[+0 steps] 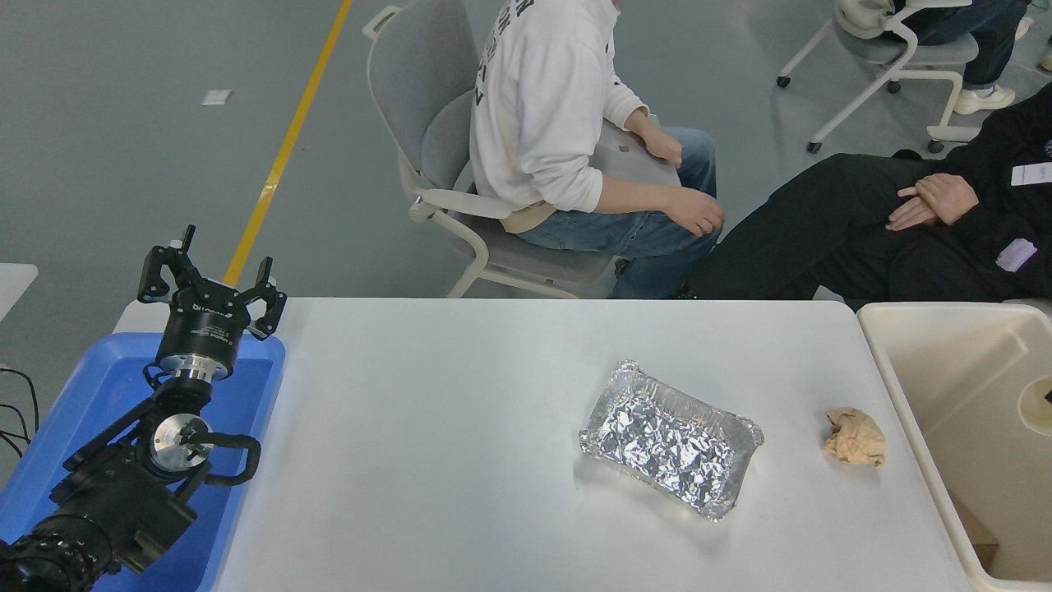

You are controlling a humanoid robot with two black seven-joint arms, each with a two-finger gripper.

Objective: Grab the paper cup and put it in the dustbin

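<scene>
The paper cup [1034, 407] shows only as a cream round rim at the picture's right edge, inside the dustbin [945, 307], a large cream-beige tub past the table's right end. A small dark piece of my right gripper [1049, 397] touches the cup at the frame edge; the rest of that arm is out of view. My left gripper [214, 267] is parked at the lower left above the blue tray, open and holding nothing.
A crinkled foil tray [670, 438] lies right of the table's middle, with a crumpled tan paper wad [855, 438] between it and the dustbin. A blue tray [99, 386] sits under the left arm. Two people sit beyond the far edge.
</scene>
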